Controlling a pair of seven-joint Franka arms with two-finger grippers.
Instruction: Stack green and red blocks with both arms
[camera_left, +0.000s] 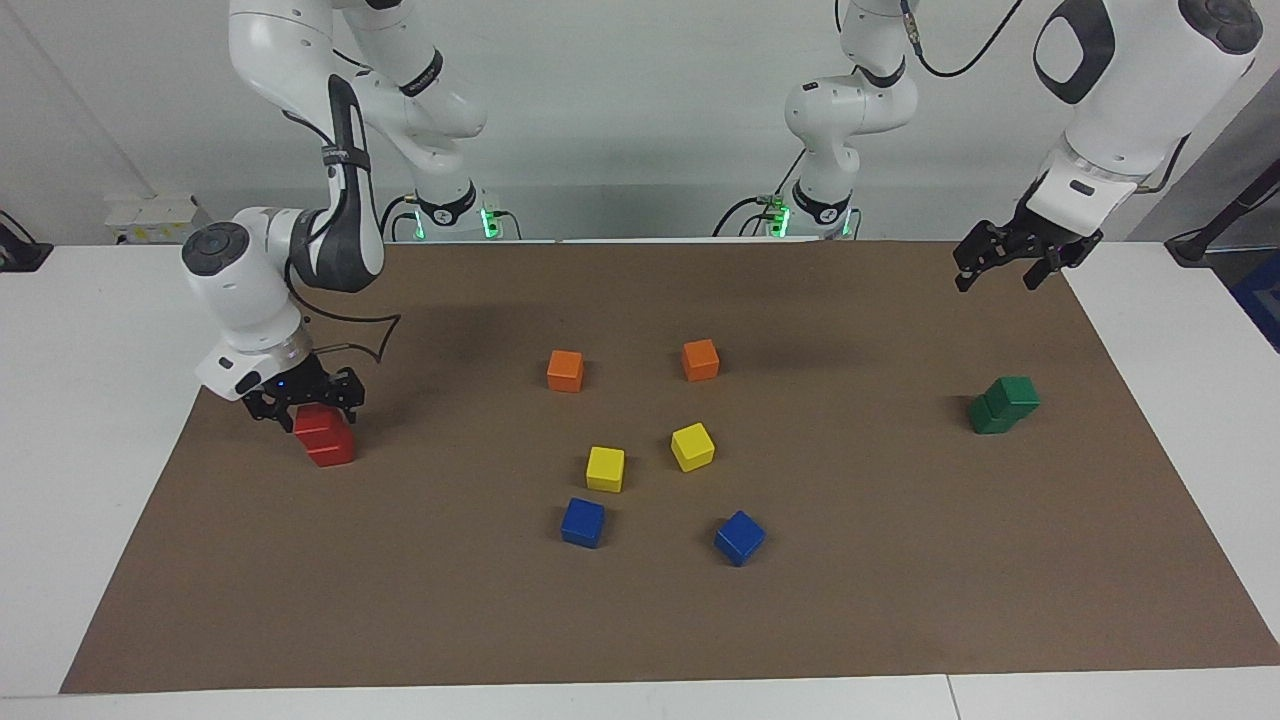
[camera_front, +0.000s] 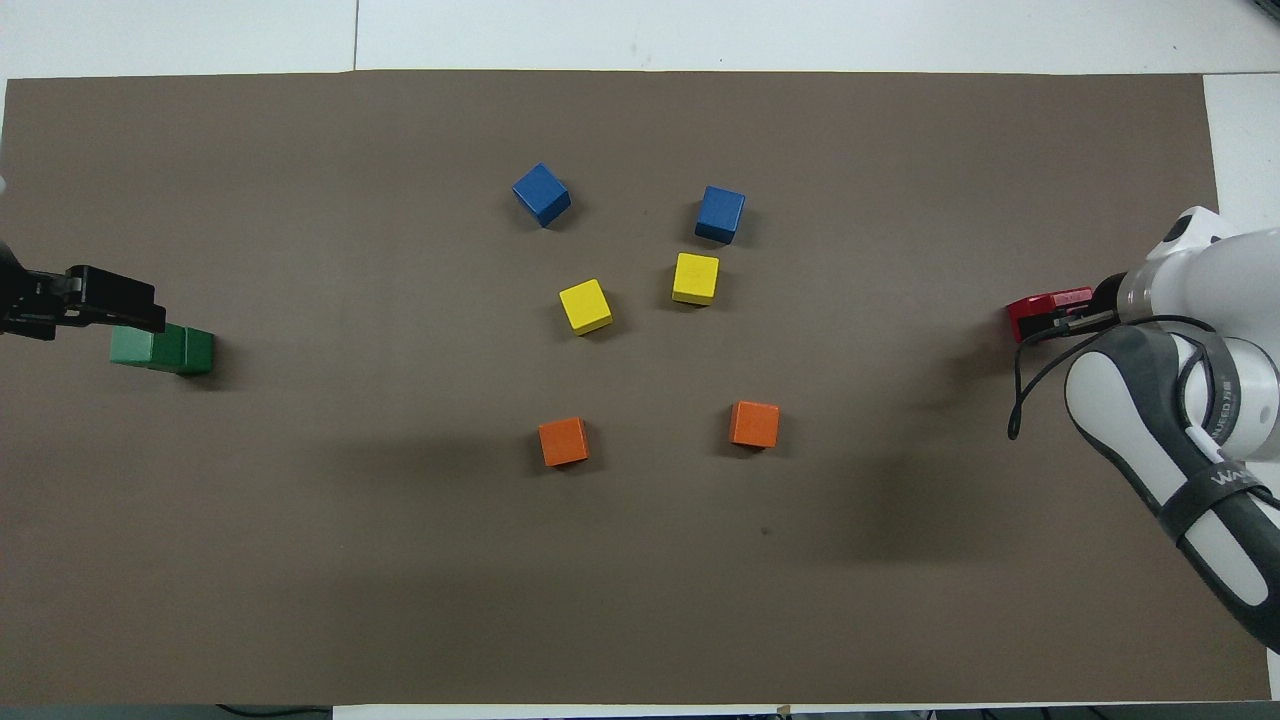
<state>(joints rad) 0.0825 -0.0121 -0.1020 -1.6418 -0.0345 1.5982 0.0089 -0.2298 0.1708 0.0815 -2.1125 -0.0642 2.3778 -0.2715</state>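
Note:
Two red blocks (camera_left: 326, 436) stand stacked at the right arm's end of the mat, and show in the overhead view (camera_front: 1035, 308). My right gripper (camera_left: 303, 404) is open just above the upper red block, a fingertip at either side of its top, holding nothing; it also shows in the overhead view (camera_front: 1068, 316). Two green blocks (camera_left: 1004, 404) stand stacked at the left arm's end, the upper one a little offset, also in the overhead view (camera_front: 163, 349). My left gripper (camera_left: 1001, 272) hangs open and empty, high over the mat's left edge; it also shows in the overhead view (camera_front: 70, 303).
In the middle of the brown mat (camera_left: 900, 560) lie two orange cubes (camera_left: 565, 370) (camera_left: 701, 360), two yellow cubes (camera_left: 605, 468) (camera_left: 692, 446) and two blue cubes (camera_left: 583, 522) (camera_left: 739, 537), each apart from the others.

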